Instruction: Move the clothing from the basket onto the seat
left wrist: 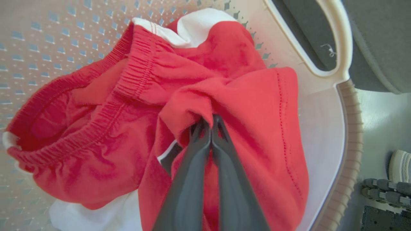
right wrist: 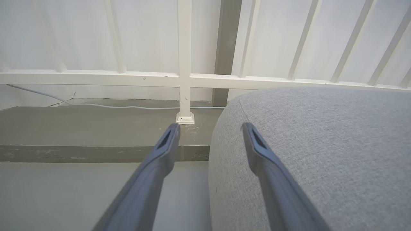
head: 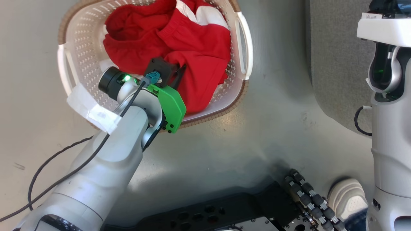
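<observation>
The red clothing (head: pixel 179 41) with white panels lies heaped in the cream perforated basket (head: pixel 80 48) on the floor. My left gripper (head: pixel 178 77) reaches down into the basket. In the left wrist view its two dark fingers (left wrist: pixel 192 173) are pressed together, and my left gripper (left wrist: pixel 208 123) is shut on a fold of the red clothing (left wrist: pixel 250 106). The basket wall (left wrist: pixel 321 122) curves around the heap. My right gripper (right wrist: pixel 210 128) hangs open and empty, beside the rounded edge of the grey seat (right wrist: pixel 321 144). The seat (head: pixel 337 64) lies right of the basket.
My own dark wheeled base (head: pixel 224 211) lies at the bottom of the head view. A person's white shoe (head: pixel 348 197) stands at the lower right. A white railing (right wrist: pixel 184 77) and a low step (right wrist: pixel 96 154) lie beyond the seat.
</observation>
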You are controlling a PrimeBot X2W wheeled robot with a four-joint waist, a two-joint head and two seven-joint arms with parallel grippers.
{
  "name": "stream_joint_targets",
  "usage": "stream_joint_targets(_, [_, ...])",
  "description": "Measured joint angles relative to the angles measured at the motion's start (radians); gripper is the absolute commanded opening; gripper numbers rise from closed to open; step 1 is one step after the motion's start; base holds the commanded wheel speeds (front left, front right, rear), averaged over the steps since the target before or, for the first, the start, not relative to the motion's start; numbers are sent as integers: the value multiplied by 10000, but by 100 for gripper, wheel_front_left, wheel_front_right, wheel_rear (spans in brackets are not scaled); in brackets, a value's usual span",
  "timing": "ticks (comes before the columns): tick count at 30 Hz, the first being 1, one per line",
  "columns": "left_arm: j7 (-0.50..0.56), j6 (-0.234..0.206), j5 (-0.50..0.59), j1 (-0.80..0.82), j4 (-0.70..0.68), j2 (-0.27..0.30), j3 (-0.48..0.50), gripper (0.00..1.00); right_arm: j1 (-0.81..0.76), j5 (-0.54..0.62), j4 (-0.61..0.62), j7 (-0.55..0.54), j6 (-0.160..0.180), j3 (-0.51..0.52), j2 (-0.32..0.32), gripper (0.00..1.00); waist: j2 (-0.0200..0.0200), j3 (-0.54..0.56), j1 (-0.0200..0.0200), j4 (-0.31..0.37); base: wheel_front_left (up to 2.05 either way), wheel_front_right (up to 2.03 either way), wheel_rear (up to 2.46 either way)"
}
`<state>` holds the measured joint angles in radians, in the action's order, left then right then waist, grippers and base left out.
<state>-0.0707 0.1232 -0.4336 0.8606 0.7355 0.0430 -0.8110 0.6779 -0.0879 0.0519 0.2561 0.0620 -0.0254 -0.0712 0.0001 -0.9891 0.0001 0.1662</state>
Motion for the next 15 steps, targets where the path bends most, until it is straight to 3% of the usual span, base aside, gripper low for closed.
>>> stream_joint_targets(15, [-1488,2,-623,9,-420,-2,-61,0,-304,113,-708,0,-140,123,4,100,0,1244,0,-479,0,0,0])
